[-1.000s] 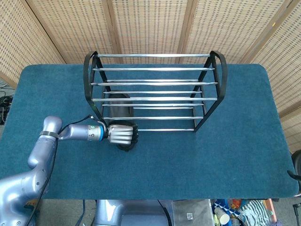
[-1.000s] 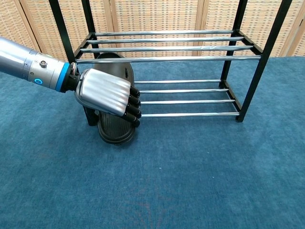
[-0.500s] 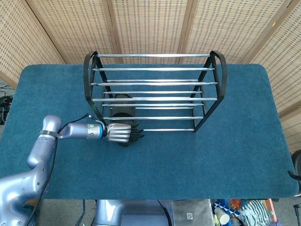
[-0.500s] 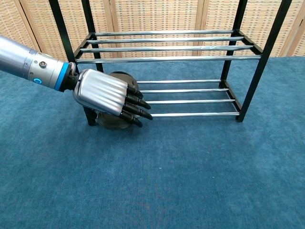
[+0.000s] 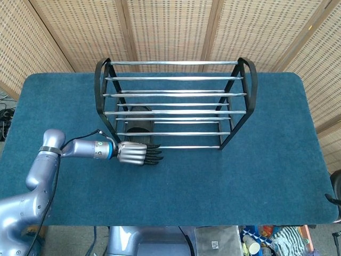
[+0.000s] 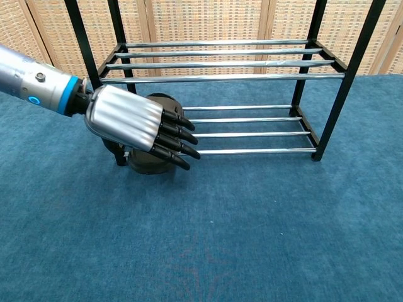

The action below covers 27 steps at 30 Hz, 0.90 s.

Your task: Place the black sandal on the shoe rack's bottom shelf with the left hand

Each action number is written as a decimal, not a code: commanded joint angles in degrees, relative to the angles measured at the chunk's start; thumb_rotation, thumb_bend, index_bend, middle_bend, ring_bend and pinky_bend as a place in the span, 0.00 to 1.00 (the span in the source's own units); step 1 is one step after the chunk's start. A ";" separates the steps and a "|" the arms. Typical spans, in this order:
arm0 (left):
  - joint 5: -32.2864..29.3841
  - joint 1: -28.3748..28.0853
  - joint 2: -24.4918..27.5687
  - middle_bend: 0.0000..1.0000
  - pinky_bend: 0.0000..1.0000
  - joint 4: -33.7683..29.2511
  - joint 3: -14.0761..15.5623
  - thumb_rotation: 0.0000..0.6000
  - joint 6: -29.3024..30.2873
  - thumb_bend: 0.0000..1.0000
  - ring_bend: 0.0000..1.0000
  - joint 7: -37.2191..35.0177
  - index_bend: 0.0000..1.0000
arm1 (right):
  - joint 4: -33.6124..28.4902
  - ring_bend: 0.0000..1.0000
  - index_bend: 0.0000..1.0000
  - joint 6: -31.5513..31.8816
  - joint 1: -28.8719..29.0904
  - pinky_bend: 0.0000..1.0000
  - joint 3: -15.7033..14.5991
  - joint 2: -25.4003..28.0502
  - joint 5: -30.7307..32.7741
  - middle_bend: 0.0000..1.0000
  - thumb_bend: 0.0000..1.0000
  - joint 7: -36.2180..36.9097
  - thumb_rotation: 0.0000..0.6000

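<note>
The black sandal (image 5: 137, 120) lies at the left end of the shoe rack's (image 5: 176, 95) bottom shelf (image 6: 252, 134), seen through the rails from the head view. In the chest view only its near edge (image 6: 146, 165) and a bit of its top show, because my left hand (image 6: 135, 123) is in front of it. That hand (image 5: 136, 153) hovers just in front of the rack's left end with its fingers straight and apart, holding nothing. Whether the fingertips touch the sandal cannot be told. My right hand shows partly at the right edge of the head view.
The rack stands on a blue cloth-covered table (image 5: 213, 181), its black left front leg (image 6: 116, 151) right behind my hand. The rest of the bottom shelf and the top rails (image 6: 220, 63) hold nothing. Wicker screens (image 5: 170, 26) close the back.
My left hand has let go of the sandal and straightened its fingers. The sandal has gone from sticking out over the table to lying further in on the bottom shelf.
</note>
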 commanded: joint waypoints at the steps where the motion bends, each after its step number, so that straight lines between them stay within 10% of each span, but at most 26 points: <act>1: 1.08 -0.61 3.07 0.00 0.05 -1.63 1.22 1.00 4.97 0.17 0.00 0.16 0.03 | -0.38 0.00 0.00 0.14 -0.05 0.00 -0.17 0.20 -0.53 0.00 0.00 0.22 1.00; 15: 0.88 9.98 16.17 0.00 0.06 -23.66 2.23 1.00 20.49 0.17 0.00 8.11 0.03 | -3.54 0.00 0.00 2.88 -0.87 0.00 -1.82 1.32 -5.55 0.00 0.00 0.79 1.00; 27: -18.41 28.03 33.08 0.00 0.10 -59.89 -2.22 1.00 11.58 0.17 0.00 19.30 0.03 | -5.94 0.00 0.00 4.73 -1.42 0.00 -3.14 2.60 -9.67 0.00 0.00 2.15 1.00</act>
